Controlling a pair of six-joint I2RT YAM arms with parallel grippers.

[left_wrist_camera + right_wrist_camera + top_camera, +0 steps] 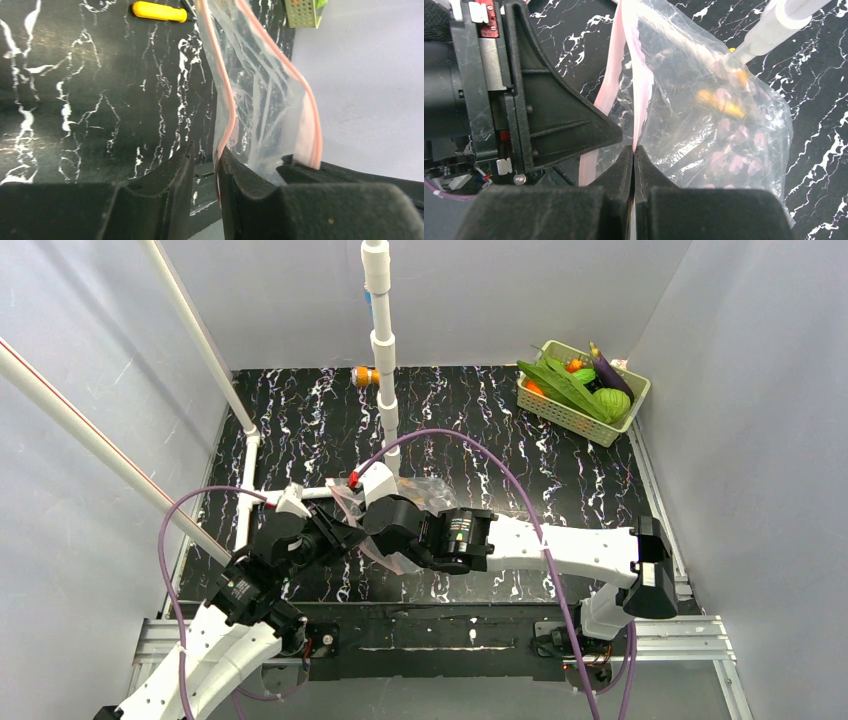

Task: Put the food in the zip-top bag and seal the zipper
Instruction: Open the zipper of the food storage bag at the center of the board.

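The zip-top bag [430,492], clear with mauve dots, hangs between both grippers at mid-table. My right gripper [633,149] is shut on one lip of the pink zipper [640,95]; it also shows in the top view [375,515]. My left gripper [206,152] is open with a narrow gap, and the other zipper lip [225,100] lies against its right finger's inner face. The bag mouth gapes between the two lips. The food [575,388] lies in the green basket at the far right. An orange-yellow shape [721,102] shows through the bag; I cannot tell whether it is inside.
The pale green mesh basket [560,415] stands at the far right corner. A yellow-handled screwdriver [157,11] lies on the table near the bag. White pipes run along the left side [250,455]. Grey walls enclose the table.
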